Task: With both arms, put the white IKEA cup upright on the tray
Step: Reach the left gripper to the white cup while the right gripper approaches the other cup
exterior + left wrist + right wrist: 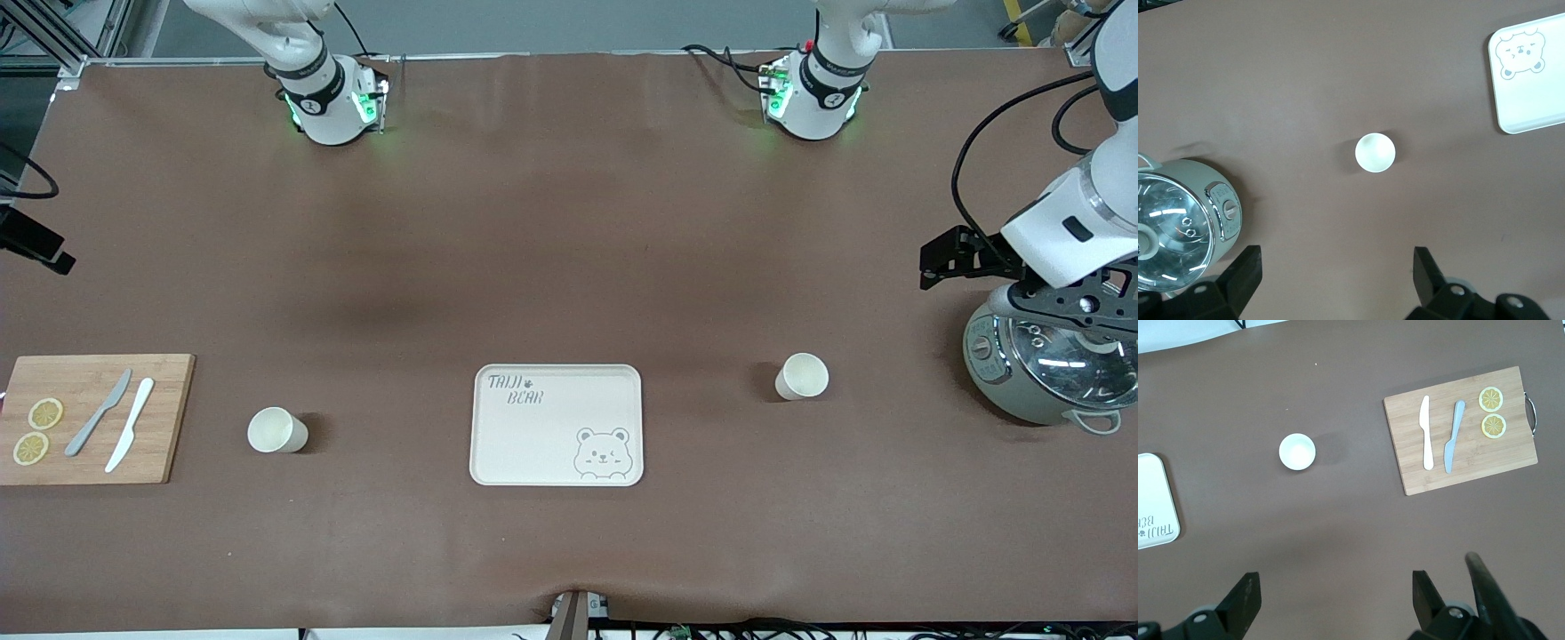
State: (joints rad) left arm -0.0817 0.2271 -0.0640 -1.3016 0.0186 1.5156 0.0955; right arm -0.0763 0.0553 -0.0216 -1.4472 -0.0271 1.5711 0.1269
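Cups stand upright on the brown bench in the front view, one toward the left arm's end, one toward the right arm's end, the cream tray between them. The left hand hangs over a rice cooker; a cutting board holds two knives and lemon slices.

Left wrist view: hand wide open, fingers holding nothing, above bare bench near its cup.

Right wrist view: right hand's fingers spread wide, holding nothing, near its cup.

Two white cups, one tray, two knives, two lemon slices.
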